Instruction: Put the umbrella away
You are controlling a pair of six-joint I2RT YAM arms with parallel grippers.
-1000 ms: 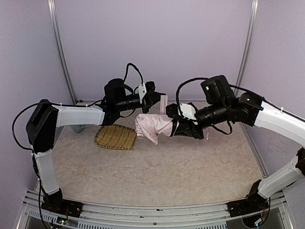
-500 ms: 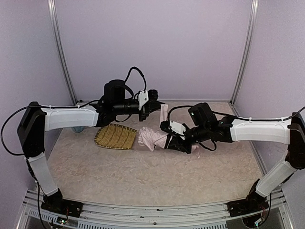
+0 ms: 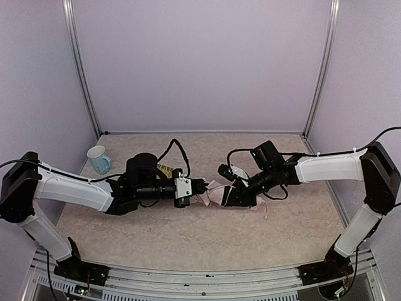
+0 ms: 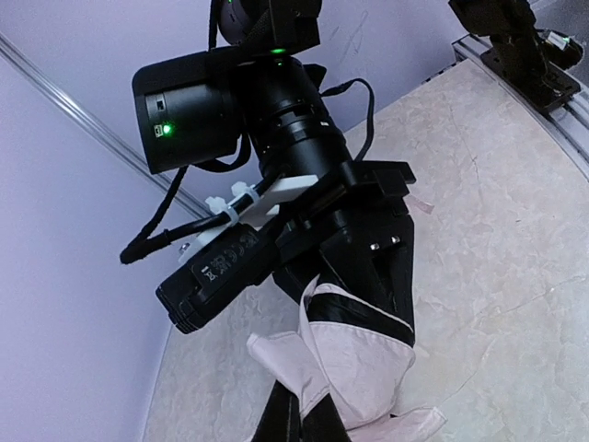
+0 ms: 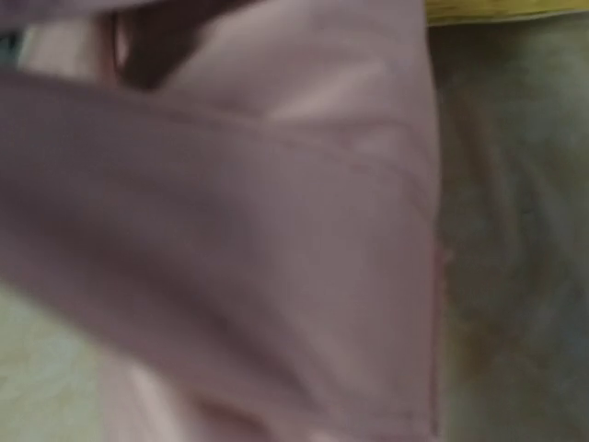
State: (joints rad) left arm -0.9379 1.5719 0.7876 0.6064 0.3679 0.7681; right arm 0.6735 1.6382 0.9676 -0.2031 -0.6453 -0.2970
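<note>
Top external view has both arms stretched low over the table [image 3: 188, 235], meeting at its centre. The umbrella [image 3: 215, 195] is there as a crumpled pale pink bundle, held up off the surface between the two wrists. The right gripper [image 3: 230, 195] comes in from 3 o'clock and, as the left wrist camera shows, it's clamped on the bunched fabric, with pink cloth and black lining spilling out below its jaws. The left gripper [image 3: 202, 186] sits at the umbrella's 9 o'clock, fingers pressed together right against the cloth; whether any fabric is caught between them I cannot tell. Right wrist view is just blurred pink, up close. A woven yellow tray [image 3: 165, 169] peeks out at 10 o'clock behind the left arm, and a pale blue mug [image 3: 99, 159] stands well apart, farther out toward 10 o'clock.
</note>
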